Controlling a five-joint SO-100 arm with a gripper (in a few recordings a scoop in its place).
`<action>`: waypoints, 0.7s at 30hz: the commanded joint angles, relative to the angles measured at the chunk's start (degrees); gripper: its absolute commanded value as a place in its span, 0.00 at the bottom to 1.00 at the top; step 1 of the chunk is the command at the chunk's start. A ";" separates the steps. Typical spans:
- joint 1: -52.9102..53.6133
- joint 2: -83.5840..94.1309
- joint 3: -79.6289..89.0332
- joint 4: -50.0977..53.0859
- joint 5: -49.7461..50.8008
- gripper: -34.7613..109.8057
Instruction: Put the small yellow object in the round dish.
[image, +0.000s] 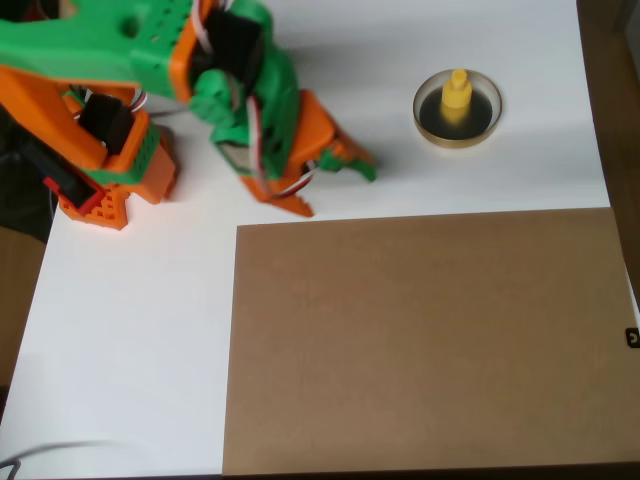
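Near the top right of the overhead view, the round dish (458, 110) sits on the white bench (130, 330), with its dark glossy inside ringed by a thin pale tan rim. The small yellow object (457, 95) stands inside the dish, close to its middle, with its narrower knob toward the top of the picture and its wider base below it. It rests on the dark floor of the dish and no part of it reaches over the rim.

To the left of the dish, well apart from it, hangs the green and orange arm (150, 50). Its end effector (335, 185) points down and to the right, toward the edge of a large brown board (420, 340). One finger is orange with a small green tip, and the other is orange and lies lower, near the board's top left corner. The two fingers spread apart at their tips and nothing sits between them, so the end effector stands open and empty.

The brown board covers the lower right part of the bench, and its top edge runs just below the dish without touching it. The arm's orange base (100, 195) stands at the left, on the white surface. A thin pale cable (40, 452) curls at the bottom left corner.
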 joint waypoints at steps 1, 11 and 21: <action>5.54 7.38 1.93 -1.23 -0.26 0.40; 20.48 18.90 12.39 -9.58 5.54 0.40; 37.35 27.51 15.03 -15.12 14.94 0.40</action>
